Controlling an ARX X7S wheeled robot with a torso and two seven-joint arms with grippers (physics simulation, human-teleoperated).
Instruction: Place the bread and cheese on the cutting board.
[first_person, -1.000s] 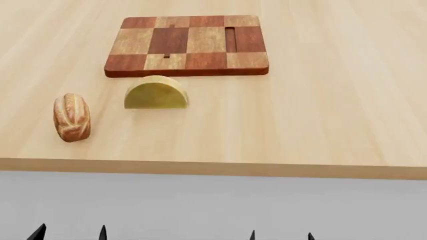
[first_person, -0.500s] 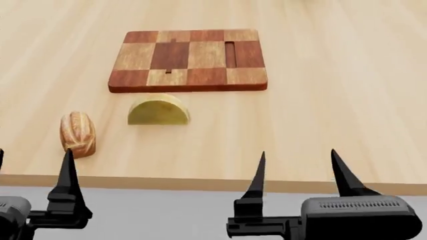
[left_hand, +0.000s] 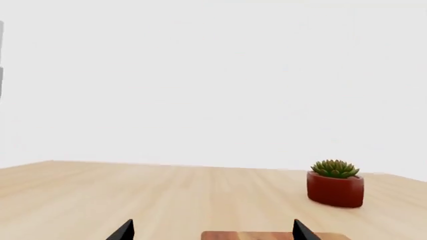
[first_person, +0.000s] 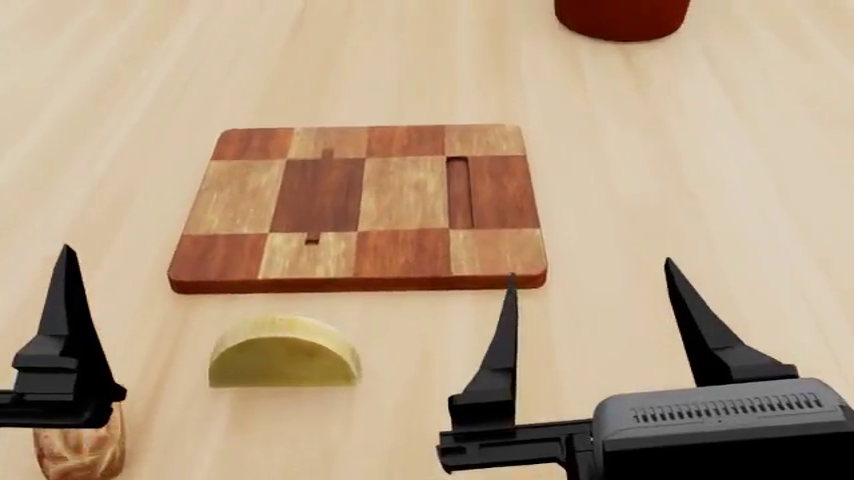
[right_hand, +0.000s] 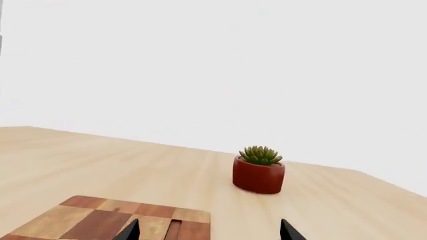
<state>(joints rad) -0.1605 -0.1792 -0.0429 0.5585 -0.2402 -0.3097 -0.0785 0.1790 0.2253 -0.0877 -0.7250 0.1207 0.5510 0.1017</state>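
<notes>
Pale wood worktop (first_person: 694, 150) against a blank white background. Bread (first_person: 80, 452) at the near left corner of the head view, mostly hidden behind the left gripper (first_person: 34, 340) and cut by the picture's edge; only a brown striped patch shows. Only one black finger (first_person: 64, 330) of that gripper is seen from the head, but the left wrist view shows two tips spread wide, nothing between them. Cheese (first_person: 284, 353) lies just right of the bread, flat side toward the robot, curved rind toward the cutting board (first_person: 360, 207), near it but apart. Board bare, slots visible. Right gripper (first_person: 594, 315) low at right, fingers (first_person: 501, 350) spread apart, empty, hovering near the board's near right corner. Red pot (first_person: 622, 17) cut off at the far edge; wrist views show a green succulent (right_hand: 261, 155) in it.

Against half a second ago: the view has shifted forward, the board sits lower, the pot has come into view, both grippers reach farther in.
</notes>
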